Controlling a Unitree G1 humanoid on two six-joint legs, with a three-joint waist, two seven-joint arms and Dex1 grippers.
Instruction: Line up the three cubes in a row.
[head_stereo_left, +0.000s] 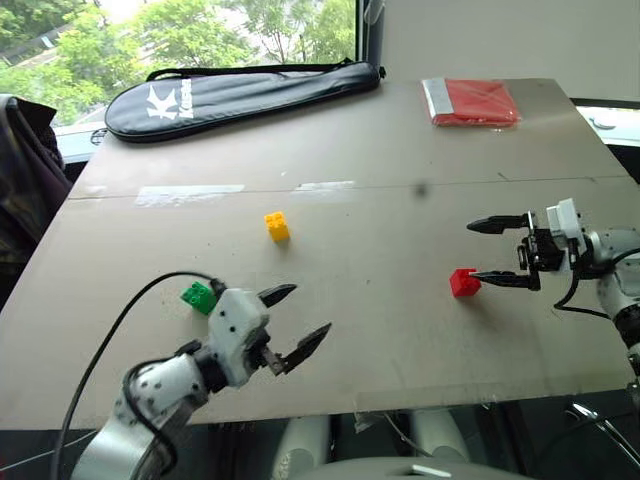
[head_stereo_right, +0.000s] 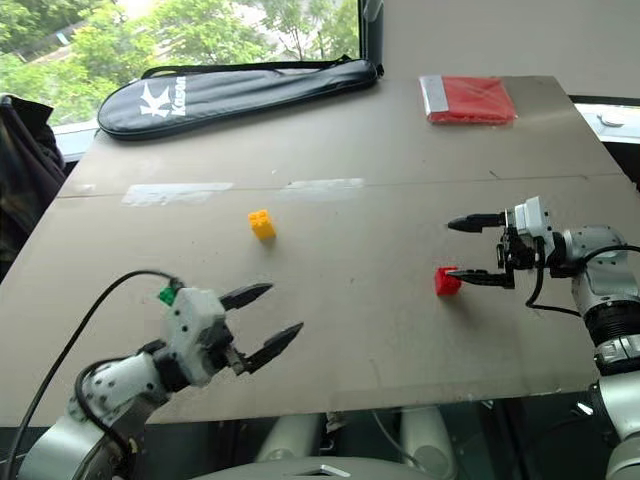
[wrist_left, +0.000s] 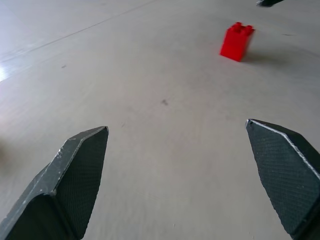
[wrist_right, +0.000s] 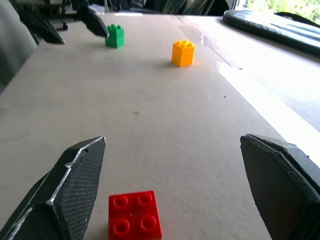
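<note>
A grey counter (head_stereo_left: 400, 150) carries three studded toy bricks, well apart. The yellow brick (head_stereo_left: 277, 226) stands near the middle. The green brick (head_stereo_left: 199, 297) sits toward the robot's left, just behind the left hand (head_stereo_left: 298, 331), whose fingers are spread and empty. The red brick (head_stereo_left: 463, 282) lies just beside the lower fingertip of the right hand (head_stereo_left: 478, 250), also spread wide and holding nothing. The right wrist view looks down on the red brick's four studs (between its fingers). A black racket case (head_stereo_left: 240, 92) and a flat red packet (head_stereo_left: 478, 101) rest at the far edge.
</note>
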